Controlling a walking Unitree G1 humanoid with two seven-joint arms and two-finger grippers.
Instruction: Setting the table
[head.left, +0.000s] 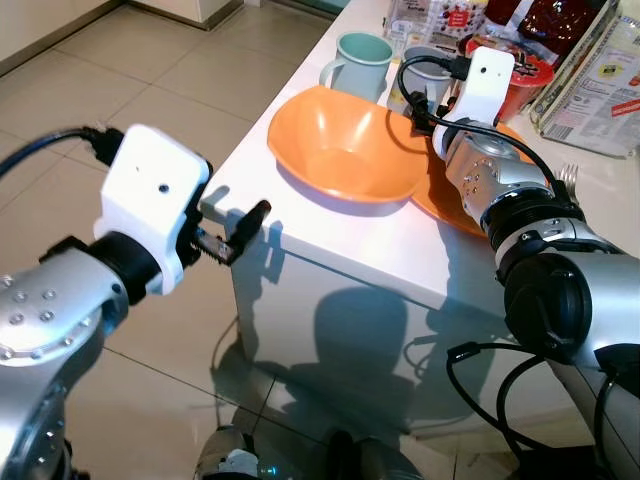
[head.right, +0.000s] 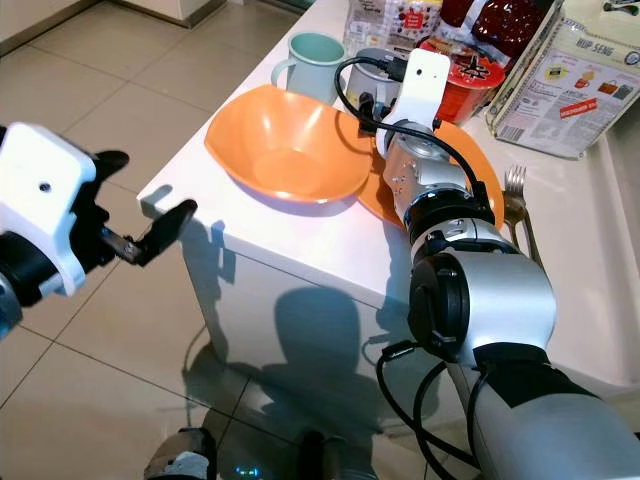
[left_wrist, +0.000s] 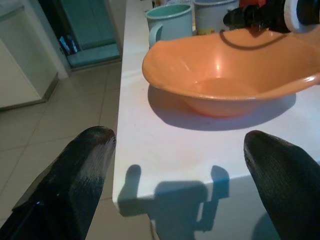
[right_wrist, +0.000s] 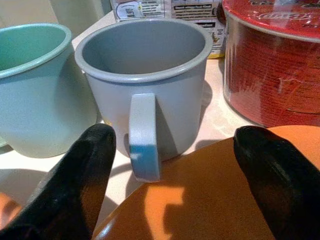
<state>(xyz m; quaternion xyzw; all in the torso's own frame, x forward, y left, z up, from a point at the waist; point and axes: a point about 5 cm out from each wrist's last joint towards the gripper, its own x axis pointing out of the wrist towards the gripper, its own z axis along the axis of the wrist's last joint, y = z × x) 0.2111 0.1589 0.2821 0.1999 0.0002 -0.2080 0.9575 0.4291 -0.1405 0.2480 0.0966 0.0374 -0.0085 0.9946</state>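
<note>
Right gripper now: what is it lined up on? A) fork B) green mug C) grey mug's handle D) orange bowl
C: in the right wrist view the open right gripper has its fingers either side of the grey mug, handle facing it; the green mug sits beside.
</note>
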